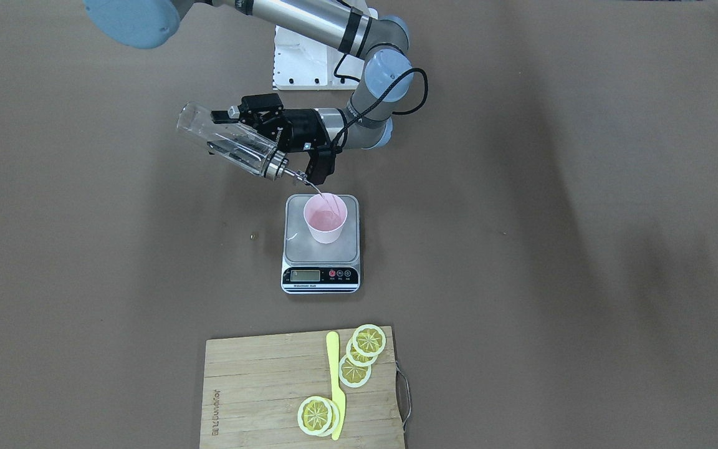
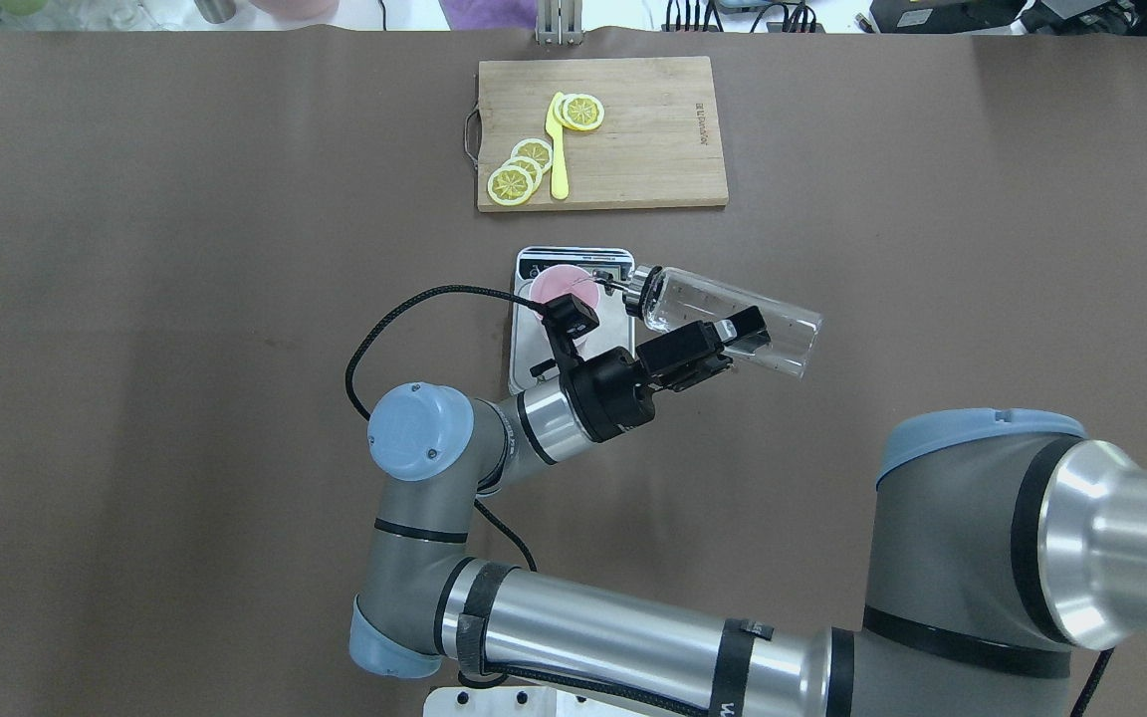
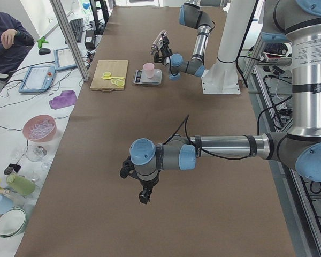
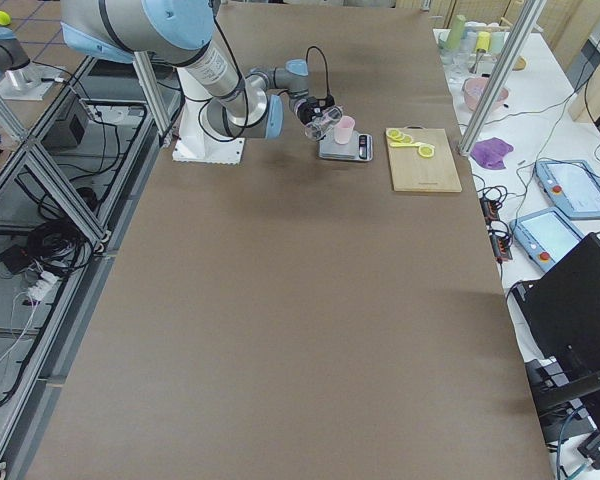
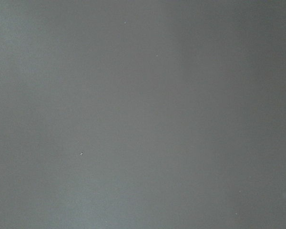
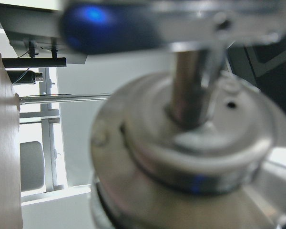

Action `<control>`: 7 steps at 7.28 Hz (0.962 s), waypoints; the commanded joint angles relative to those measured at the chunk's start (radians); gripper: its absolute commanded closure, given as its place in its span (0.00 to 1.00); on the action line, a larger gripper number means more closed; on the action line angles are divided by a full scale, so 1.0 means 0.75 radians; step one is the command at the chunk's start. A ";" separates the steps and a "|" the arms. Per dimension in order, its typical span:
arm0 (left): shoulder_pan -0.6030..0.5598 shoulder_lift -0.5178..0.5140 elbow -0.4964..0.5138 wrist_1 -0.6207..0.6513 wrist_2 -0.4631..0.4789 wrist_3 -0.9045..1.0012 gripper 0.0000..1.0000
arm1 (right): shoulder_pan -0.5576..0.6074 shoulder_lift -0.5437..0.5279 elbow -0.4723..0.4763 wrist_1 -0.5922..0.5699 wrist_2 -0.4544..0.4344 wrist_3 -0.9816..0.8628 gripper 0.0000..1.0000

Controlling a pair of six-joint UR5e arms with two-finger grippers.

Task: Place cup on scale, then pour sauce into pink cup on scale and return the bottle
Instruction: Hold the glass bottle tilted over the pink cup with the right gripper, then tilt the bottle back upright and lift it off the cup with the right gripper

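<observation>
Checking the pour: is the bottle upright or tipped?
Tipped. The bottle slants in the right gripper, spout lowest, above the cup on the scale.

1. I see one long table [image 1: 552, 249] with a plain brown cover.
2. The scale [image 1: 300, 249] sits flat on it, display facing away from the robot.
3. The wooden cutting board [image 1: 259, 386] lies flat further out, apart from the scale.
4. A tiny yellowish speck [image 1: 253, 236] lies near the scale; I can't tell what it is.
5. The white base plate [image 1: 300, 62] sits at the robot's edge.

Clear cylindrical glass bottle [image 1: 250, 151] tilts spout-down in the right claw [image 1: 219, 132]; just beyond, pale pink plastic cup [image 1: 325, 218] upright on steel-grey scale [image 1: 321, 252].
</observation>
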 commanded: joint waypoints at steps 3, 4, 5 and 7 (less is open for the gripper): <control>0.000 0.000 -0.002 0.000 -0.001 0.000 0.02 | 0.002 0.019 0.015 0.020 -0.002 0.064 1.00; 0.000 0.000 -0.004 -0.002 -0.001 0.000 0.02 | 0.004 0.019 0.037 0.028 -0.002 0.064 1.00; 0.000 0.000 -0.008 -0.002 -0.001 0.000 0.02 | 0.004 0.019 0.043 0.055 -0.006 0.068 1.00; 0.000 0.000 -0.008 -0.002 -0.001 0.000 0.02 | 0.006 0.017 0.082 0.069 -0.014 0.080 1.00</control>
